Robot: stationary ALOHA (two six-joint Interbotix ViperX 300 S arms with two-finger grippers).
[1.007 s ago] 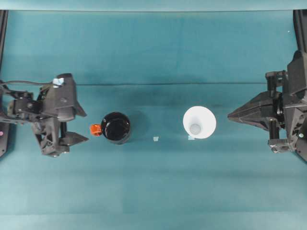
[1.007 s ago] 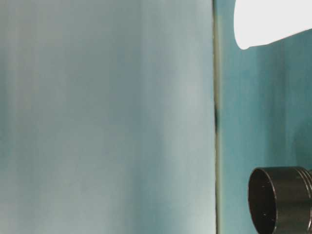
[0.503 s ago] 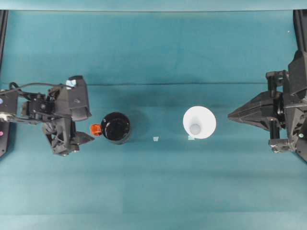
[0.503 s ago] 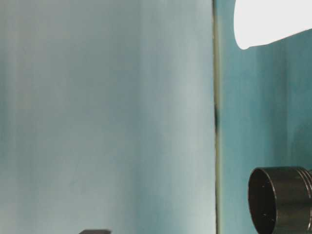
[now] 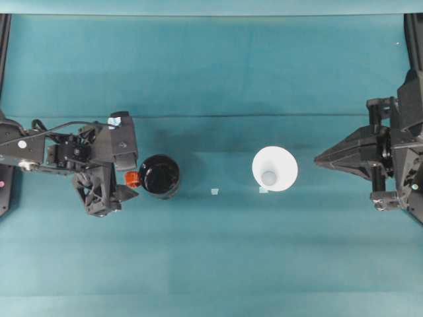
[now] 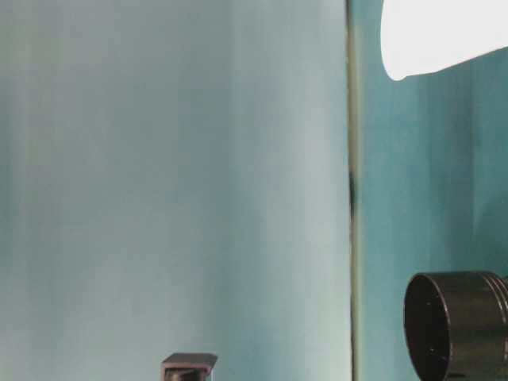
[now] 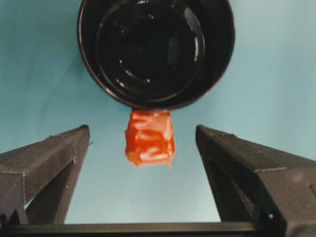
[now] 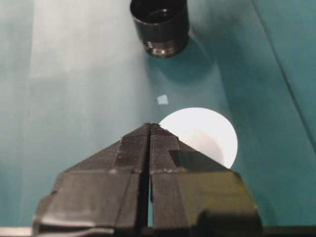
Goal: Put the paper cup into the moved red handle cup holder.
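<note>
In the overhead view the red handle cup holder [image 5: 159, 176] stands upright at left of centre of the frame, mouth up, its red handle [image 5: 132, 179] sticking out toward the frame's left edge, straight at the left gripper [image 5: 123, 177]. That is the relation the coming move turns on, as I judge it: in the left wrist view the handle [image 7: 149, 138] sits in the gap between the two black fingers [image 7: 44, 165], apart from both, with its long axis running up the frame into the holder's wall [image 7: 156, 49], so the jaws stand wide and hold nothing, lined up to close across the tab's short side. The left arm is plainly the nearer one to the holder. The paper cup [image 5: 274, 169] stands upright at right of centre of the overhead frame, rim up, wide mouth toward the camera and small base on the teal table [image 5: 211, 251], well apart from the holder, with a small pale scrap [image 5: 214, 191] on the table between them. The right gripper [image 5: 317, 159] points at the cup from the right edge of the frame, near it but not touching; in the right wrist view its fingertips [image 8: 149, 127] are pressed together on nothing, with the cup [image 8: 202, 133] just beyond them and the holder [image 8: 159, 25] farther up the frame.
</note>
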